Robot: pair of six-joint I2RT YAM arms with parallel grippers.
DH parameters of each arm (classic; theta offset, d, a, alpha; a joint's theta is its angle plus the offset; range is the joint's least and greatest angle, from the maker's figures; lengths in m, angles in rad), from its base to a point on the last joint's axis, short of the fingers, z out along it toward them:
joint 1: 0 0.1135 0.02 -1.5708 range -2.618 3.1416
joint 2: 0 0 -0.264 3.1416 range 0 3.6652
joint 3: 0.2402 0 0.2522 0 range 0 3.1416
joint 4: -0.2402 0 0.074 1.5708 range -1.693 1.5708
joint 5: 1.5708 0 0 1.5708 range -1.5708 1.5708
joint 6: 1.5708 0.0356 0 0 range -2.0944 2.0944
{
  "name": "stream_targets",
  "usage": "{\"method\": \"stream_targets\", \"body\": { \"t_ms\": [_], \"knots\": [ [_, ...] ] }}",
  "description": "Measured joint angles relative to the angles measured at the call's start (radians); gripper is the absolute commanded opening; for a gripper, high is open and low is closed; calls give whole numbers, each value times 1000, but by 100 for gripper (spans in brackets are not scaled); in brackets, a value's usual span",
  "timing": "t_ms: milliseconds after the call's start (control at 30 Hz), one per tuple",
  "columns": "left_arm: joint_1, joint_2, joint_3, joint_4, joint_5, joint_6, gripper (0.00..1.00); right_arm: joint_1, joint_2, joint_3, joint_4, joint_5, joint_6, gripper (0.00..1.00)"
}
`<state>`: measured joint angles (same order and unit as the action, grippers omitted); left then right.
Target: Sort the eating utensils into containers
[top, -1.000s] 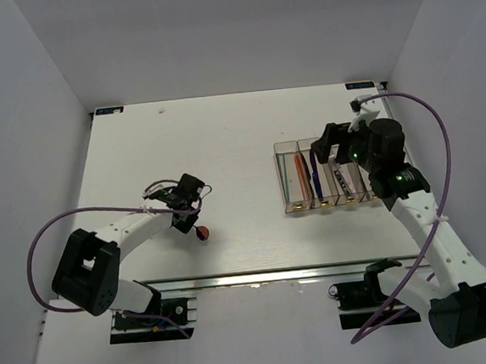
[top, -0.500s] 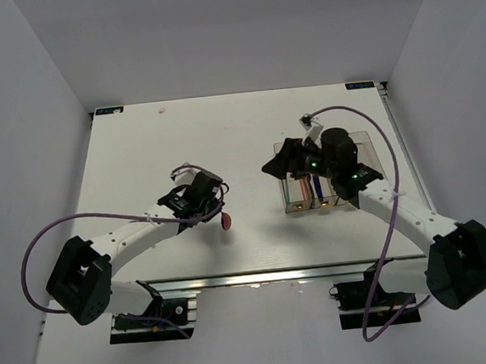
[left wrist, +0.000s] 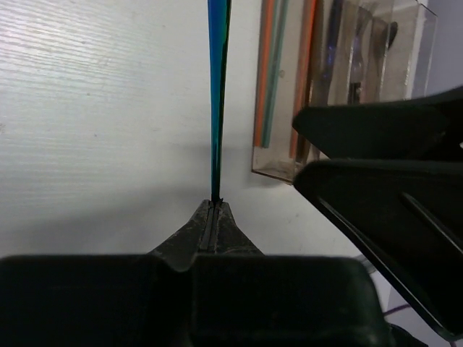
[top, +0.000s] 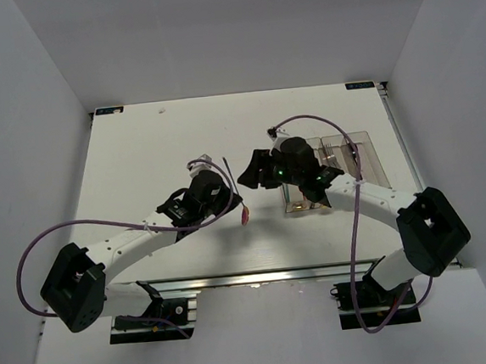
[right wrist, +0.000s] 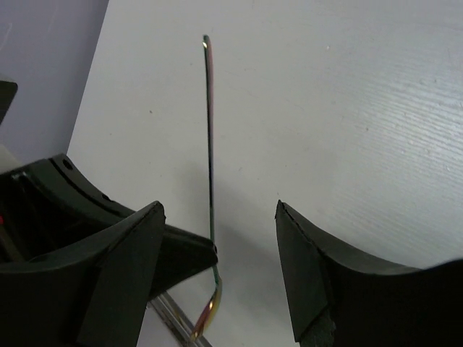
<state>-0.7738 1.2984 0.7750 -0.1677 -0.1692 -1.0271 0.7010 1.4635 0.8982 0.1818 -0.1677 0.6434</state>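
Observation:
My left gripper (top: 233, 200) is shut on a red-bowled spoon (top: 243, 217) and holds it above the table just left of the containers (top: 361, 153). In the left wrist view the jaws (left wrist: 215, 204) are pressed together on the spoon's thin blue-teal handle (left wrist: 218, 87). My right gripper (top: 247, 174) is open beside the spoon. In the right wrist view its fingers (right wrist: 218, 207) straddle the spoon's handle (right wrist: 210, 137), not touching it. The clear bins (left wrist: 340, 79) hold orange and teal chopsticks (left wrist: 269, 79) and other cutlery, and my right arm partly hides them from above.
The white table (top: 155, 147) is walled at the left, back and right. A metal rail (top: 260, 276) runs along the near edge. Purple cables (top: 52, 241) loop off both arms.
My left gripper has carried the spoon right, toward the bins. My right arm has swung left from over the bins to the spoon, jaws open.

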Motion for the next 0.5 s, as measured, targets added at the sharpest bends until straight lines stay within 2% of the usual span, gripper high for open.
{"method": "stream_targets", "body": {
  "t_ms": [200,433,500],
  "knots": [
    [-8,0,-2,55,55,21,0,24,51,83,-2,25,-24,68],
    [-9,0,-3,83,81,37,0,40,123,136,-19,54,-50,61],
    [-9,0,-4,89,85,40,0,45,143,145,-30,61,-56,52]
  ]
}}
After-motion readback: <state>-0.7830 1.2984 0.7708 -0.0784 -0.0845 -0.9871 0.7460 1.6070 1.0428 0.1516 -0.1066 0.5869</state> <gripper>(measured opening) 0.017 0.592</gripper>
